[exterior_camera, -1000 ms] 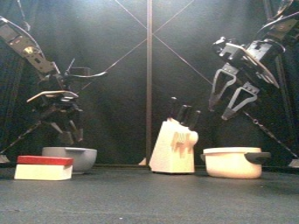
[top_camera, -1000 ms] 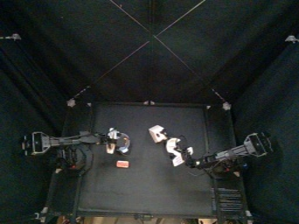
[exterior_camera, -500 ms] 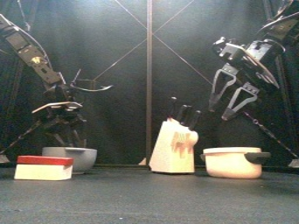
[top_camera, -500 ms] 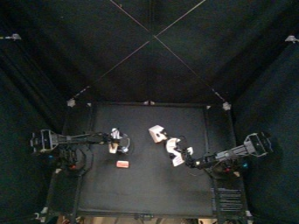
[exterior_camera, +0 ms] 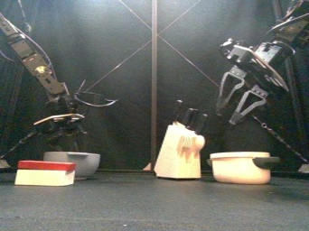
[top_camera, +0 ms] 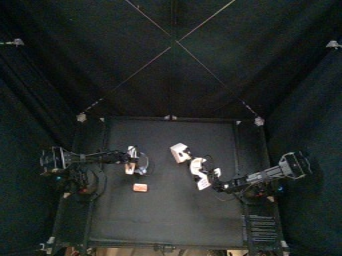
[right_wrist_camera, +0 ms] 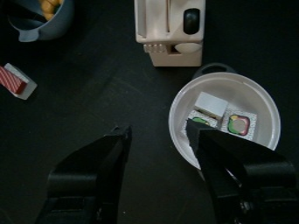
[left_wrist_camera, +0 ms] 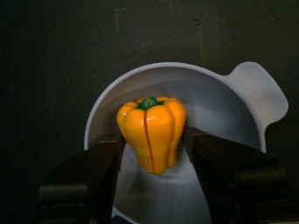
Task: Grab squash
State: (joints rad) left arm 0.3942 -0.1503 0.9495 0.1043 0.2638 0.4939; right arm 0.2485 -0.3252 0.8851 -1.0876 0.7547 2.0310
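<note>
The squash (left_wrist_camera: pixel 152 131) is orange-yellow, ribbed, with a green stem, and lies in a grey bowl (left_wrist_camera: pixel 222 92). My left gripper (left_wrist_camera: pixel 158 166) is down in that bowl, open, one jaw close on each side of the squash. From the front, the left gripper (exterior_camera: pixel 60 133) hangs just over the bowl (exterior_camera: pixel 75 162) at the left, and the bowl's wall hides the squash. My right gripper (exterior_camera: pixel 241 97) hangs high on the right, open and empty.
A red and white box (exterior_camera: pixel 45 172) lies in front of the bowl. A cream knife block (exterior_camera: pixel 182 152) stands mid-table. A white pot (right_wrist_camera: pixel 190 96) holding small items sits under the right gripper (right_wrist_camera: pixel 162 153).
The left arm has come down until its gripper is in the bowl, and its jaws have narrowed a little around the squash. The right arm has not moved.
</note>
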